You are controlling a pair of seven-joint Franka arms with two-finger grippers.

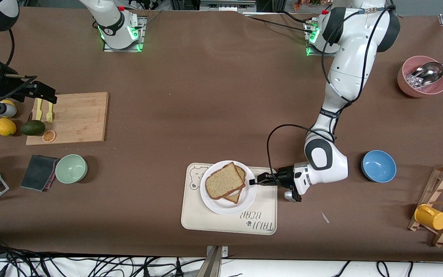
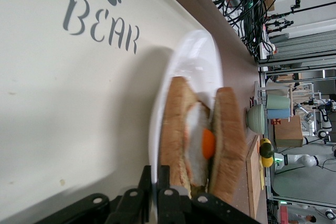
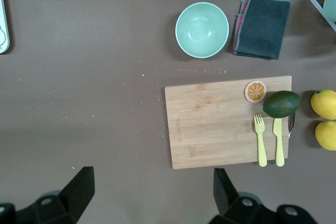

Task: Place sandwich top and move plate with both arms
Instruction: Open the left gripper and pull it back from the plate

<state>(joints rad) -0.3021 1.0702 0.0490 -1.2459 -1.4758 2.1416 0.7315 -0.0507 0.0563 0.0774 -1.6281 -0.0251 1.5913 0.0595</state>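
Left claw (image 1: 253, 181) pinches plate (image 1: 221, 206) rim on bear tray (image 1: 206, 219), brown tabletop (image 1: 206, 96).

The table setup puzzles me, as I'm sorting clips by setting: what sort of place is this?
Probably a robotics lab staged as a kitchen, not a home. Two white robot arms are bolted to a brown-covered table, loose cables trail along its edge, and food props like a round white plate of sandwich bread are laid out.

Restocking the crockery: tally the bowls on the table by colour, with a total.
Green bowl: 1
Blue bowl: 1
Pink bowl, holding a metal scoop: 1
Total: 3
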